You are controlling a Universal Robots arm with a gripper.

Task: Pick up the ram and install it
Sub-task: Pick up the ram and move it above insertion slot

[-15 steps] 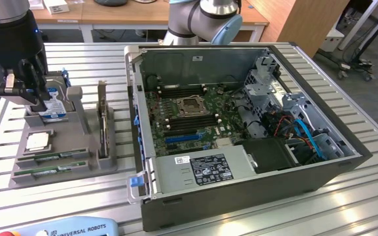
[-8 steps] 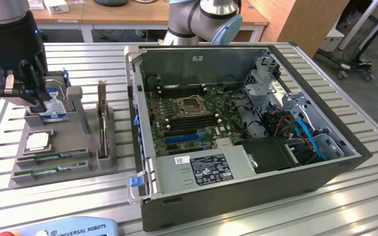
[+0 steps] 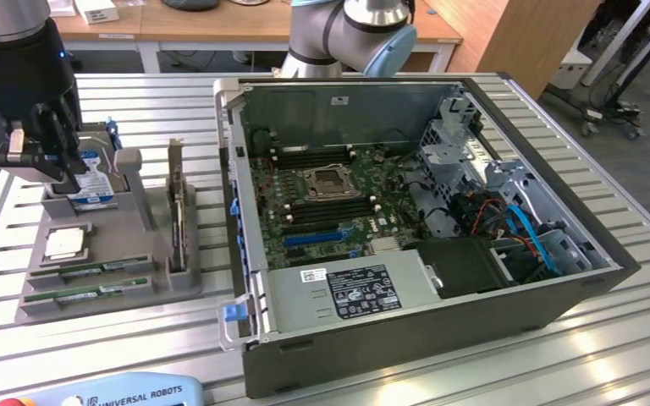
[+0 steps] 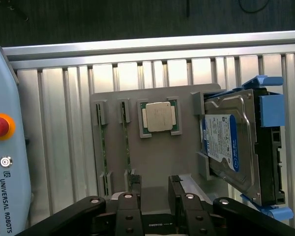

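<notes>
Overhead, the gripper [image 3: 48, 169] hangs in the upper left of the exterior view above the grey holder [image 3: 99, 306], near the hard drive [image 3: 97, 184]. Its fingers [image 4: 133, 183] stand apart with nothing between them. The ram [image 3: 85, 272] sits in a slot at the holder's lower-left end, apart from the gripper. The open computer case [image 3: 415, 321] stands centre and right.

A silver, blue-labelled hard drive [image 4: 231, 142] stands in a grey plastic holder [image 4: 187, 152] beside the gripper [image 4: 154, 184]. 1 square silver processor [image 4: 159, 117] lies nearby.
</notes>
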